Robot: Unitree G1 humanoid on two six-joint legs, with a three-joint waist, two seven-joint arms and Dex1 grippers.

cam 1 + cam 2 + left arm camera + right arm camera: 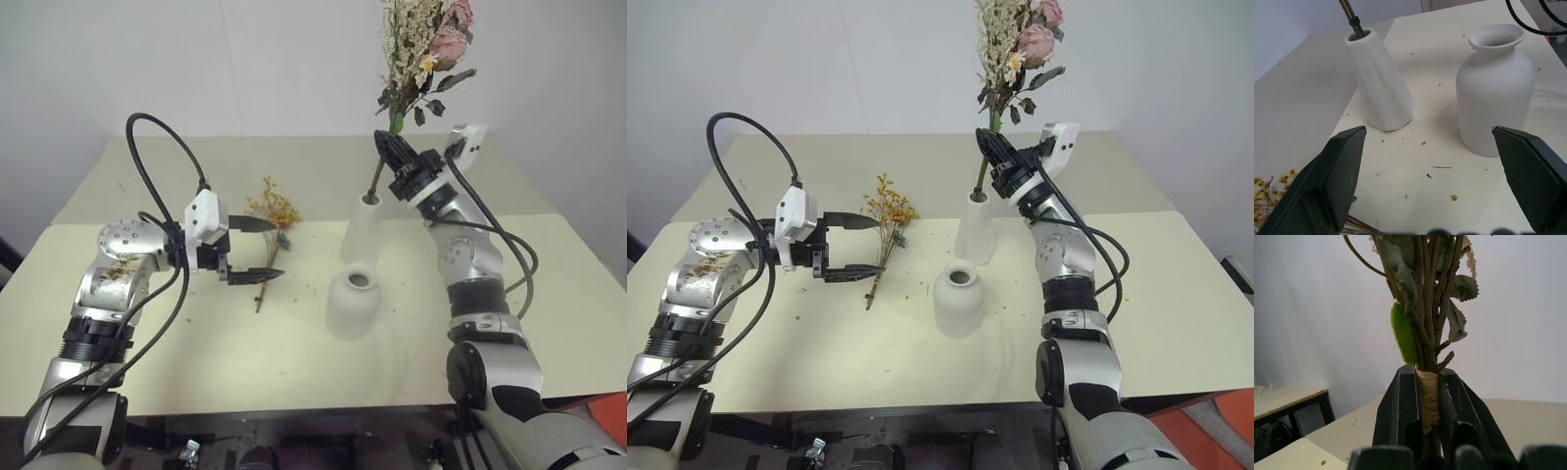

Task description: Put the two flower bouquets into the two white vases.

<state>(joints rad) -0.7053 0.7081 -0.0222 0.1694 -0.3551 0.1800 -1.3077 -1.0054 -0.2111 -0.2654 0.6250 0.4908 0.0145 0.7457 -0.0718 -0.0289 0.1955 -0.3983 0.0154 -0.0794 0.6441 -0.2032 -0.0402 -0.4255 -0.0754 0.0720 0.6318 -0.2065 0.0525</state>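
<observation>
From the head camera, the cream table [196,362] carries two white vases near its middle: the tall slim vase [363,227] stands behind, and the squat rounded vase [353,304] sits just in front of it, the two near each other but apart. The right gripper [393,149] is clenched on the bound stems of the large bouquet [423,49] of cream sprigs, pink roses and dark leaves, holding it upright above the tall vase with the stem ends reaching into that vase's mouth. The small yellow-orange bouquet [271,211] lies flat on the table to the left of the vases, its stems pointing toward the near edge. The left gripper [257,250] hangs beside it with its fingers spread wide and nothing between them, the lower fingertip over the stem ends. In the left wrist view, the two spread fingers [1332,181] frame both vases; a stem enters the slim vase's mouth, and a few yellow blossoms show at the corner, with crumbs scattered on the tabletop. In the right wrist view, the black fingers [1400,411] press together on the taped stem bundle, with leaves rising above them.
</observation>
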